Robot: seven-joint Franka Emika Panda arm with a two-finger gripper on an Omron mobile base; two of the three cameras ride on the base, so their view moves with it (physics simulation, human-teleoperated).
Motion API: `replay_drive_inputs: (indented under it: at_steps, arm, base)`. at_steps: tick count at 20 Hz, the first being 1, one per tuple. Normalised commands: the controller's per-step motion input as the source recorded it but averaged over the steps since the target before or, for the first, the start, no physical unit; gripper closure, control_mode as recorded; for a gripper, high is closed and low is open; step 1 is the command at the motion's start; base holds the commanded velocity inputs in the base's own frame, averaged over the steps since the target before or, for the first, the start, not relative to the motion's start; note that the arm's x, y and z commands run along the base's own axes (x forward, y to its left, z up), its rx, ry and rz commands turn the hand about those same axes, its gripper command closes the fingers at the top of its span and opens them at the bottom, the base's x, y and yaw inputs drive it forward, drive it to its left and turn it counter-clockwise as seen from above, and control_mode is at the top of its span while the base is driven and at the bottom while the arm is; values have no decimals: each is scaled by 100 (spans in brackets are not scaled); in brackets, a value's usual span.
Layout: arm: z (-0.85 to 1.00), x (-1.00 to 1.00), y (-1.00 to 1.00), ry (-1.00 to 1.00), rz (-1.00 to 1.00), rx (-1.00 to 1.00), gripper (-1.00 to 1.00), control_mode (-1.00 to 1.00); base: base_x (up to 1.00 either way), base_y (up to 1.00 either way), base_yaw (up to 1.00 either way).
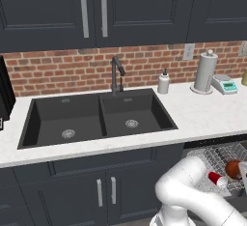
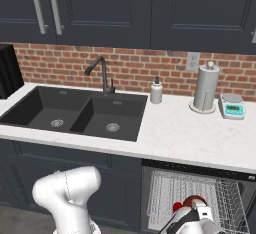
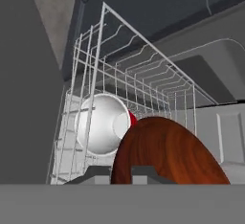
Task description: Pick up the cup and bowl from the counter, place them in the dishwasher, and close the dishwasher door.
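My gripper [image 3: 119,173] holds the bowl [image 3: 165,153] over the rack [image 3: 119,74]; the cup [image 3: 103,125] lies in the rack, to the left of the bowl.

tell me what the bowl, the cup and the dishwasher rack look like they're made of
Bowl: dark reddish-brown with streaky grain, so probably wood or a wood-look glaze, satin finish. Cup: red outside, plain white inside, likely glazed ceramic or plastic; the render leaves that open. Rack: thin silver-white rods in a grid, evidently metal wire, possibly coated.

Room in the rack

The bowl [image 3: 167,153] and cup [image 3: 103,125] fill only a small part of the near wire rack [image 3: 139,74] (wires all around); the part behind is open.
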Motion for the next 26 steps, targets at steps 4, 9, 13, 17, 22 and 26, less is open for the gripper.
replay_drive_inputs:
  at_steps: [4,9,13,17,22,26]
  arm:
    - [-62,38,-59,1,0,9,100,-100]
    - [-66,42,-40,0,0,5,100,-100]
    - [-49,57,-25,0,0,5,100,-100]
    - [-48,36,-20,0,0,7,100,-100]
    - [-67,4,-17,0,0,5,100,-100]
    - [-91,0,-18,0,0,3,100,-100]
  base:
    - [0,0,0]
    - [0,0,0]
    - [0,0,0]
    - [0,0,0]
    - [0,0,0]
    - [0,0,0]
